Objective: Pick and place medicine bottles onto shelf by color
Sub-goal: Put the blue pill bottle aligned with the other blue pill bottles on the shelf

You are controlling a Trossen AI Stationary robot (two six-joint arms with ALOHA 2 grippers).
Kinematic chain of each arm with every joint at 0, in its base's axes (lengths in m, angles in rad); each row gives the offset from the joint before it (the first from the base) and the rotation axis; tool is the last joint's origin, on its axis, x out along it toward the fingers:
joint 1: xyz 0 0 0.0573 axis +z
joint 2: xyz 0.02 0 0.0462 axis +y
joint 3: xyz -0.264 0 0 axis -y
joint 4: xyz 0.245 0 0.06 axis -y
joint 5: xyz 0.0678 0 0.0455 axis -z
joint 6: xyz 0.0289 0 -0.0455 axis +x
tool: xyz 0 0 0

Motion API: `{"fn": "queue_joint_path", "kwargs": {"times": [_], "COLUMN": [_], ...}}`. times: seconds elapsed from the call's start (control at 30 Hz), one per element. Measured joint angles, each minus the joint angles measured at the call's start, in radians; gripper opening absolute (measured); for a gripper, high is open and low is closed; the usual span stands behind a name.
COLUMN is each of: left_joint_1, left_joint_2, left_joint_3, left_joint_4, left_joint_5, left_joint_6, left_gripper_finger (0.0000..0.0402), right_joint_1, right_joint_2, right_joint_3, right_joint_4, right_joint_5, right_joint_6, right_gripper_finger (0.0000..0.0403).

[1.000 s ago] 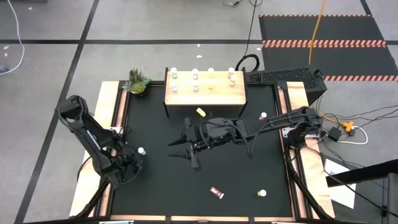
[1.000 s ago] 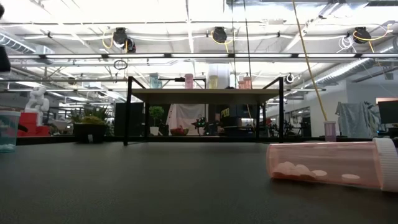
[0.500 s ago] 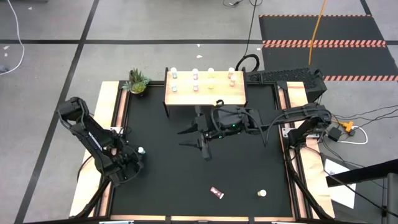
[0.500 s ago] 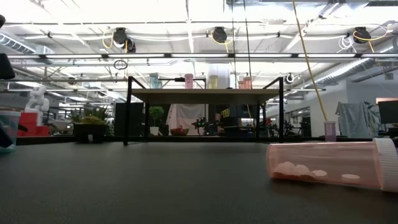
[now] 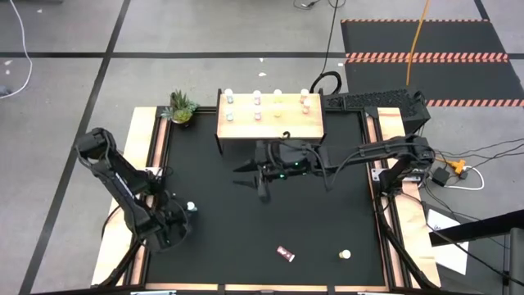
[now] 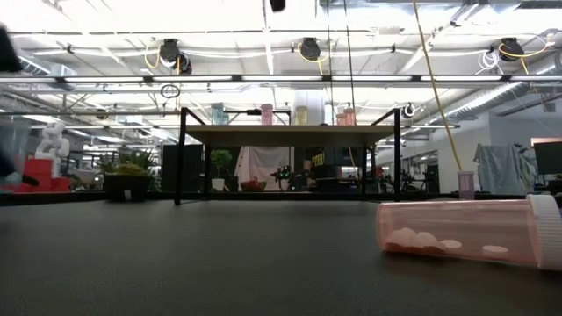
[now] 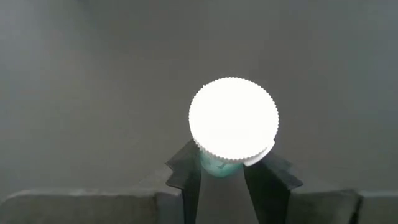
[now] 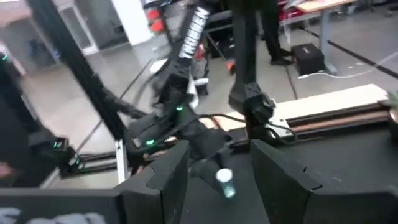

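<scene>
Shelf [image 5: 270, 124] is already mostly stocked: about eight little bottles sit along its back edge, sorted by tint as far as the overhead shows (bluish, pink, yellow, pink-ish groups, hard to be sure at that size). Left over on the mat [image 5: 327, 221] in front of the shelf: a pink bottle [image 6: 465, 232] lying on its side, and a white-capped bottle [image 5: 345, 254] well off toward the front-right corner. So prob two-thirds done, a few pickups to go.

Left gripper [image 7: 222, 174] is far from the shelf, at the front-left of the mat, and its fingers are pinched on a blue-green bottle [image 7: 233, 121] just under the white ribbed cap, both pads touching it, so that's a grip imo. Next job for it would be carrying that one over to the middle of the mat for a handover to the right gripper.

Right gripper [image 8: 219, 165] hangs just in front of the shelf, fingers apart w/ nothing between them.
</scene>
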Motion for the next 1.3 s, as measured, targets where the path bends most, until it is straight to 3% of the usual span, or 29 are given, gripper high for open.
{"fn": "queue_joint_path", "kwargs": {"times": [0.2, 0.47, 0.6, 0.93, 1.13, 1.3], "left_joint_1": [0.146, 0.353, 0.457, 0.630, 0.650, 0.650], "left_joint_2": [0.000, -0.002, -0.002, -0.001, -0.001, -0.001], "left_joint_3": [0.164, 0.390, 0.447, 0.469, 0.469, 0.469], "left_joint_4": [-0.006, 0.104, 0.182, 0.380, 0.408, 0.408], "left_joint_5": [-0.001, 0.002, 0.066, 0.287, 0.320, 0.320], "left_joint_6": [0.304, 0.899, 1.102, 1.343, 1.401, 1.401], "left_gripper_finger": [0.0101, 0.0104, 0.0107, 0.0108, 0.0108, 0.0108], "right_joint_1": [-0.017, 0.028, 0.044, 0.051, 0.048, 0.049], "right_joint_2": [0.024, 0.048, 0.048, 0.050, 0.050, 0.050], "right_joint_3": [-0.074, -0.076, -0.075, -0.075, -0.075, -0.075], "right_joint_4": [0.010, 0.018, 0.032, -0.013, -0.046, -0.051], "right_joint_5": [-0.004, -0.107, -0.101, -0.048, -0.054, -0.053], "right_joint_6": [-0.028, -0.147, -0.211, -0.277, -0.254, -0.251], "right_gripper_finger": [0.0202, 0.0250, 0.0253, 0.0253, 0.0250, 0.0222]}}
